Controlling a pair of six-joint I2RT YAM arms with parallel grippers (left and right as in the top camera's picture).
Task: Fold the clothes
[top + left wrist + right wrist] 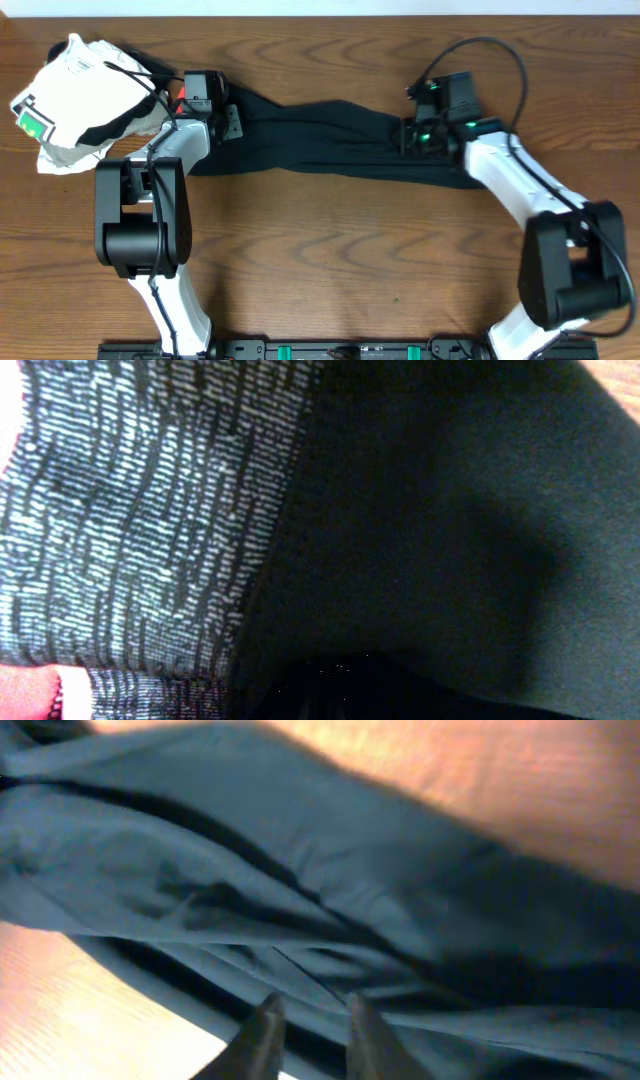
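The clothes (320,140), a black garment, lie stretched in a long band across the far half of the table between my two grippers. My left gripper (222,122) sits at the band's left end. In the left wrist view only cloth shows: the grey waistband (130,510) with a red-orange edge (25,695) and black fabric (450,540); the fingers are hidden. My right gripper (415,135) is at the band's right end. In the right wrist view its fingertips (268,1020) stand a little apart, closing on a fold of the clothes (300,880) between them.
A crumpled white garment (70,95) with a green tag (33,122) lies at the far left corner, touching the left arm's cable. The wooden table (320,260) runs bare toward the front edge, where both arm bases stand.
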